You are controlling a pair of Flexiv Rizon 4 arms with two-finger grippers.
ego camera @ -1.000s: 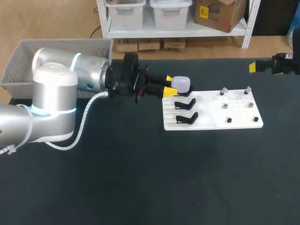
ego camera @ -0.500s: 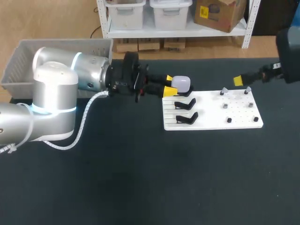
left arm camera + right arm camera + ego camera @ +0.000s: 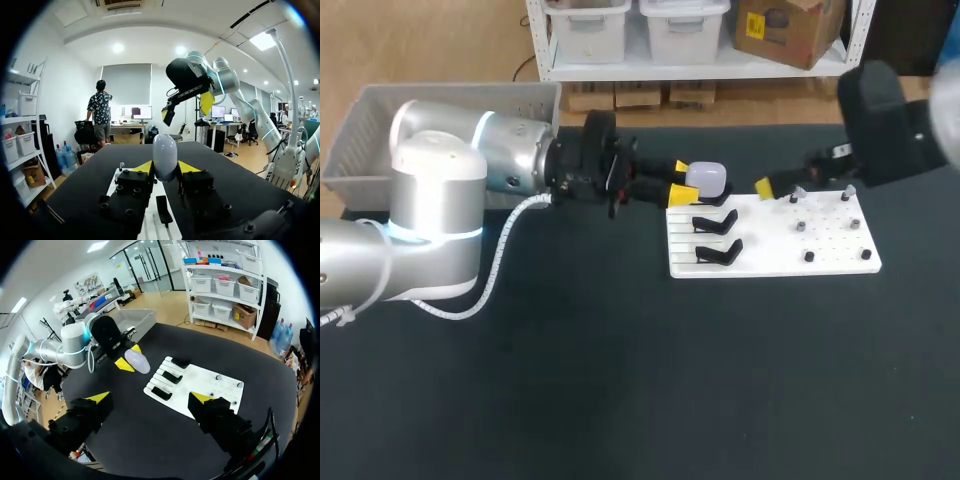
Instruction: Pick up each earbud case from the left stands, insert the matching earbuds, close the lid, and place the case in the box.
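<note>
Earbud case (image 3: 708, 177) pinched by left hand (image 3: 685, 181), at far left corner of white board (image 3: 770, 262), just beyond two of three black stands (image 3: 716, 222). Right hand (image 3: 149, 398) spread wide above board's far edge, over dark tabletop (image 3: 620, 380).

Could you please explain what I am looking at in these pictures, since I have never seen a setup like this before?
This is a robot with two arms working at a dark table. The head view looks down from above and behind the robot. Each round picture comes from a camera on one arm's wrist, looking out along its fingers. The left gripper, with yellow fingertips, is shut on a pale earbud case. The right gripper hangs open near the white board. That board carries three empty black stands on one side and small pegs on the other. A grey box sits at the table's far left corner.
</note>
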